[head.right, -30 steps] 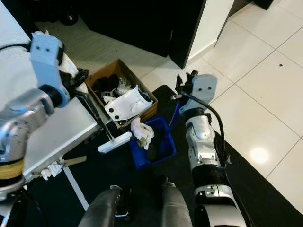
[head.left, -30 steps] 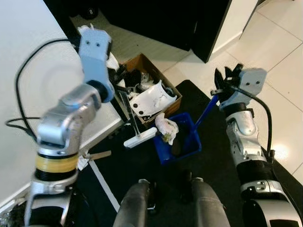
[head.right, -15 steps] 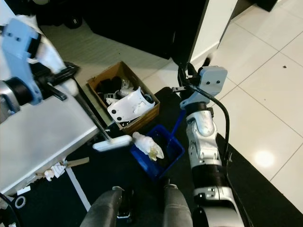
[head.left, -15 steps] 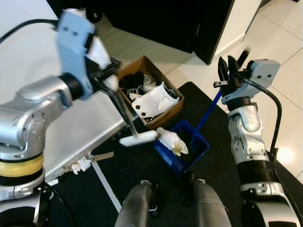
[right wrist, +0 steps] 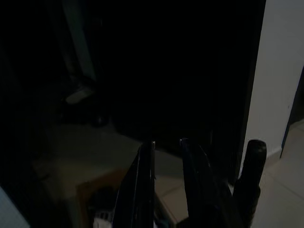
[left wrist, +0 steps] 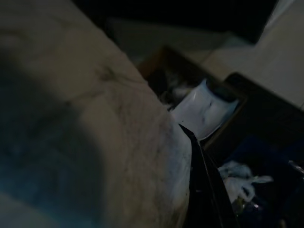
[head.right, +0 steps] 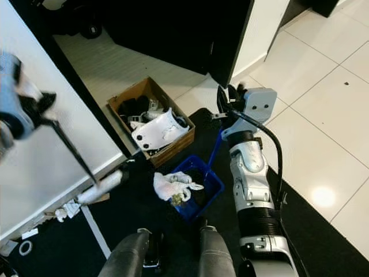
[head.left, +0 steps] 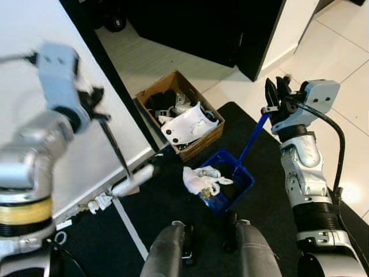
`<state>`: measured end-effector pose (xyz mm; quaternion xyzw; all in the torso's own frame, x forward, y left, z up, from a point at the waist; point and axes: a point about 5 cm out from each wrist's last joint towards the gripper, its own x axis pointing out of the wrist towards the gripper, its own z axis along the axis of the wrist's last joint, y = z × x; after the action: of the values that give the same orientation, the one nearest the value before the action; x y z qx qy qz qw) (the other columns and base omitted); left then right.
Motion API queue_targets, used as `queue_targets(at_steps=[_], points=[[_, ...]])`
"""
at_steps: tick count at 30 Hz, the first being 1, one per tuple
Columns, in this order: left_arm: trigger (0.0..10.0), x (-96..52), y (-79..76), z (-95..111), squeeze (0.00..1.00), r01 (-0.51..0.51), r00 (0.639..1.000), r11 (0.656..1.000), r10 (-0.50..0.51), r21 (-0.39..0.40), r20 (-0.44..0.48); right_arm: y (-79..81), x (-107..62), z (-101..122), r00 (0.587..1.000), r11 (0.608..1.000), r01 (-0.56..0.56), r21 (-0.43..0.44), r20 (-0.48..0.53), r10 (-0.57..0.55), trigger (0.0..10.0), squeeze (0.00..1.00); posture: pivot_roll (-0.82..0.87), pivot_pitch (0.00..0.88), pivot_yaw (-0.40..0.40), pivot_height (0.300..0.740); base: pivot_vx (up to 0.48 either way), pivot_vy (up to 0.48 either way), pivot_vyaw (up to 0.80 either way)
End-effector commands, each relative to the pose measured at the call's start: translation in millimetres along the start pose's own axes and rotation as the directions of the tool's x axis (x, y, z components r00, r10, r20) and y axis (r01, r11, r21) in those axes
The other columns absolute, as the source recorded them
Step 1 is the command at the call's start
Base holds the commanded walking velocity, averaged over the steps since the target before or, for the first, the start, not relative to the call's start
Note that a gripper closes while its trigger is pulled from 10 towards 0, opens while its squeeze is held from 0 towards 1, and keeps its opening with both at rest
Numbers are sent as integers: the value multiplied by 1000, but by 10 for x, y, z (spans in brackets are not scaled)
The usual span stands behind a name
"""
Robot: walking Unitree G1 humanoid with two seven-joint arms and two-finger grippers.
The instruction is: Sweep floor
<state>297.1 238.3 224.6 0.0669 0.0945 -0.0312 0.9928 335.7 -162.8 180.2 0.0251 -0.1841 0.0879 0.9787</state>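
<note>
Left gripper (head.left: 92,101), jaws clamped on broom (head.left: 118,158), head left of blue dustpan (head.left: 230,182); right gripper (head.left: 275,98) clamped on its handle. Crumpled litter (head.left: 200,180) at dustpan's near-left lip: sweep still under way

glossy white tile floor (head.left: 340,63), black mat (head.left: 173,202), white wall (head.left: 34,29), dark cabinet (head.left: 190,23)

You have a white tiled floor (head.left: 340,69) with a black mat (head.left: 173,202) spread over it. On the mat sits the blue dustpan (head.left: 228,180), holding crumpled white rubbish (head.left: 199,180). 1 brown cardboard box (head.left: 180,112) of clutter stands just beside the mat's edge. Small scraps (head.left: 98,203) lie along the white wall's foot.
</note>
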Motion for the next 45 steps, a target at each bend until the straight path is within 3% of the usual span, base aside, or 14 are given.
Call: queue_targets(at_steps=[1,4,6,9,11,20,22,24,29,31,34,45], points=[[10000,-28,67,-1,0,-86,996,996,85,22,27,21,-69,-123,998,1000,-17,3,-63,17,10000,0,51,193,90,740,0,0,0],[10000,-29,81,-78,0,-126,992,992,126,14,9,32,-88,-149,997,1000,-29,3,-78,29,10000,0,52,192,87,740,0,0,0],[10000,-39,95,-336,0,-215,976,974,212,-74,-56,85,-141,-240,989,997,-71,11,-126,72,10000,0,49,187,77,740,0,0,0],[10000,-48,74,-484,0,-249,967,959,239,-132,-90,120,-174,-292,984,996,-92,16,-150,93,10000,0,45,186,70,740,0,0,0],[10000,-54,4,-674,0,-284,956,933,258,-220,-141,177,-218,-361,976,993,-119,26,-180,121,10000,0,43,182,61,740,0,0,0],[10000,-54,-121,-1009,0,-380,910,890,310,-251,-274,229,-320,-472,957,985,-171,13,-237,169,10000,0,36,183,50,740,0,0,0],[10000,-54,-132,-1019,0,-379,911,892,313,-247,-268,235,-335,-482,954,984,-176,13,-243,174,10000,0,32,189,48,740,0,0,0],[10000,-54,-178,-991,0,-361,926,902,317,-235,-203,262,-381,-507,949,982,-190,18,-254,188,10000,0,30,194,41,740,0,0,0],[10000,-73,-365,-956,0,-279,959,930,258,-239,-113,327,-443,-550,941,979,-200,49,-269,206,10000,0,30,199,36,740,0,0,0],[10000,-73,-365,-956,0,-279,959,930,258,-239,-113,327,-443,-550,941,979,-200,49,-269,206,10000,0,30,199,36,740,0,0,0],[10000,-102,-504,-966,0,-232,972,940,217,-250,-86,356,-446,-569,941,979,-172,108,-276,196,10000,0,33,204,32,740,0,0,0],[10000,-125,-612,-1045,0,-197,980,952,184,-236,-76,413,-489,-587,937,976,-176,128,-283,206,10000,0,33,207,32,740,0,0,0]])
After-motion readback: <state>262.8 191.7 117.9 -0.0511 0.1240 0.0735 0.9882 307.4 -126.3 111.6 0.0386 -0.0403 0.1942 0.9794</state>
